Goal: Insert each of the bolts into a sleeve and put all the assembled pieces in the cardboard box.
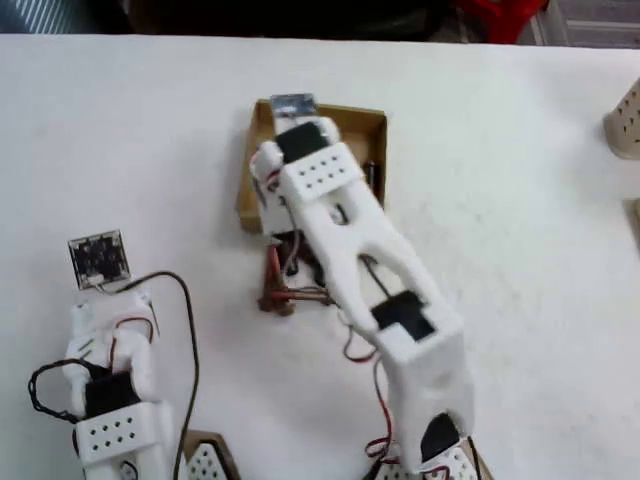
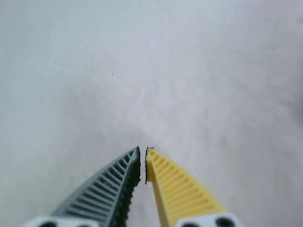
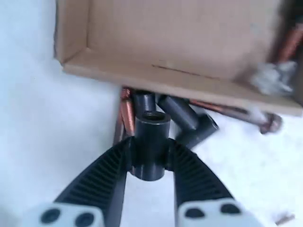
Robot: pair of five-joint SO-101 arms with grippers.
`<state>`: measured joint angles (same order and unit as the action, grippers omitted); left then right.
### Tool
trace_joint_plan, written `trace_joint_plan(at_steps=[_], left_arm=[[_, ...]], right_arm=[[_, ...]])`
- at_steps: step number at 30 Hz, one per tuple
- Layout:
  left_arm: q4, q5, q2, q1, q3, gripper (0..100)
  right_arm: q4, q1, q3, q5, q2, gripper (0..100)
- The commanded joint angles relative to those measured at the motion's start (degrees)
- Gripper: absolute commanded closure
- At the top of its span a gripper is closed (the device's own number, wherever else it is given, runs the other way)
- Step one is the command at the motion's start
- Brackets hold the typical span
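A white bench (image 1: 520, 200) is seen spanning the high view. A beige perforated piece (image 1: 625, 122) is placed on it at the right edge. A red object (image 1: 500, 15), partly cut off, is located beyond the far edge.

So the left arm's hand (image 2: 143, 158) is basically pinched closed. The ribbed grey plastic finger (image 2: 111, 189) and the ribbed yellow plastic finger (image 2: 180, 189) meet at their toothed tips, with just a hairline gap between them and nothing in it. Under it is a plain white matte table (image 2: 142, 71) with a couple of tiny dark specks (image 2: 112, 74) on the surface.
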<state>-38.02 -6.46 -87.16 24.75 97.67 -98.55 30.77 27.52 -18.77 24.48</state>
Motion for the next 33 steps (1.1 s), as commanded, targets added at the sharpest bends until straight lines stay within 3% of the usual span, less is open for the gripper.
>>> trace_joint_plan(at_steps=[1,4,12,17,21,24,27,30,33], left_arm=[[2.29,0.53,-0.48,0.48,-0.26,94],[2.29,0.53,-0.48,0.48,-0.26,94],[1.32,0.88,-0.48,-1.71,-0.26,94],[-0.09,9.93,-0.66,-4.62,-0.26,95],[-0.18,11.43,-0.66,-4.79,-0.26,95],[-0.26,11.43,-0.66,-4.79,-0.62,95],[-6.59,11.52,-0.48,-7.34,-3.34,94],[-12.4,11.52,-0.4,-13.76,-6.59,94],[-13.45,11.52,-0.31,-15.16,-10.46,94]], right_arm=[[-2.86,-3.74,-9.76,0.53,-14.81,98.2],[-2.77,-7.43,-18.29,2.2,-22.11,98.2],[-1.8,-22.55,-36.66,16.35,-32.92,98.1],[4.7,-32.04,-48.7,24.97,-35.03,98.1],[12.0,-36.97,-58.2,30.42,-37.49,98.1],[19.12,-40.04,-65.49,31.91,-39.78,98.1],[24.92,-42.95,-70.86,32.09,-42.15,98.1],[26.77,-46.37,-72.88,31.82,-45.32,98.1],[26.77,-48.66,-74.2,31.82,-48.22,98.1]])
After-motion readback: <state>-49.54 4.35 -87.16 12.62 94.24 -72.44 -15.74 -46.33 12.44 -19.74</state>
